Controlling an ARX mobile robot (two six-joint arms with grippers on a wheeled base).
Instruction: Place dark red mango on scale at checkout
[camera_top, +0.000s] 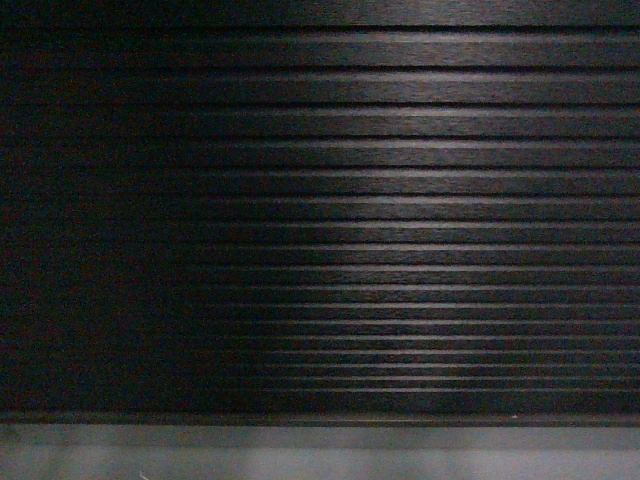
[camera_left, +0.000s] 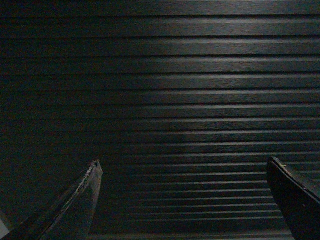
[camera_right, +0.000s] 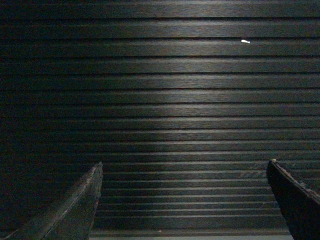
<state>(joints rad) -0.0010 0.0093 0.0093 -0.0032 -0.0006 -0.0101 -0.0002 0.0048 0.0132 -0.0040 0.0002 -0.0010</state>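
The checkout (camera_top: 330, 220) fills every view with its black, horizontally ribbed front, dim toward the left. A grey floor (camera_top: 320, 455) strip runs along the bottom. The left gripper (camera_left: 184, 172) and right gripper (camera_right: 184, 172) stand apart, holding nothing, fingers cut off at the lower corners.

Ribbed checkout (camera_top: 330, 220) front straight ahead of both spread, empty pincers.

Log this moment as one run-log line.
view: checkout ribbed front, floor strip below | left gripper: open, empty | right gripper: open, empty | mango: unseen | scale: unseen
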